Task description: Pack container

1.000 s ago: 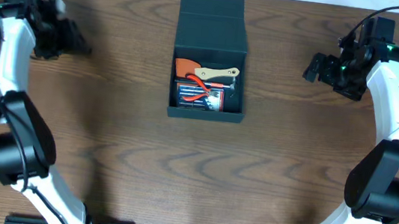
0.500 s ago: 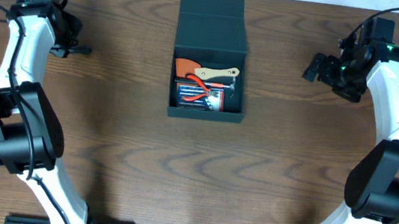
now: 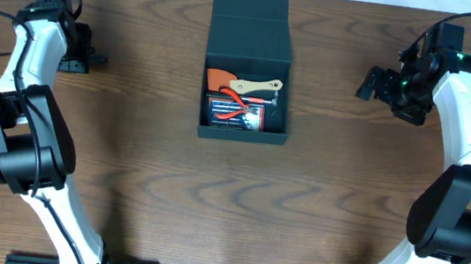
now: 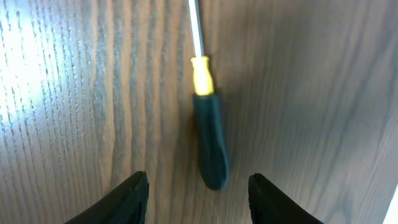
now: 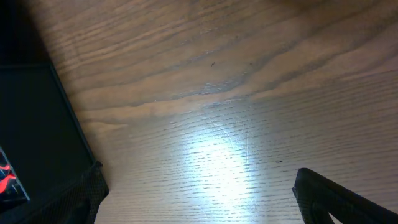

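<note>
The dark teal-black container (image 3: 275, 135) stands open at the table's middle back, its flap lid folded back. Inside lie an orange scraper with a wooden handle (image 3: 245, 86) and red-handled pliers on a pack (image 3: 236, 112). My left gripper (image 3: 84, 55) is open at the far left; in its wrist view (image 4: 198, 199) a screwdriver with a black handle, yellow collar and steel shaft (image 4: 209, 137) lies on the table just ahead, between the fingers. My right gripper (image 3: 367, 81) is open and empty to the container's right; its wrist view (image 5: 199, 199) shows the container's wall (image 5: 37, 124) at left.
The wooden table (image 3: 226, 211) carries nothing else in view. Both arms' white links run down the left and right sides of the table. Black cables hang near the back corners.
My left arm has swung in toward the table's back left and lowered over the screwdriver. The right arm and the container have stayed put.
</note>
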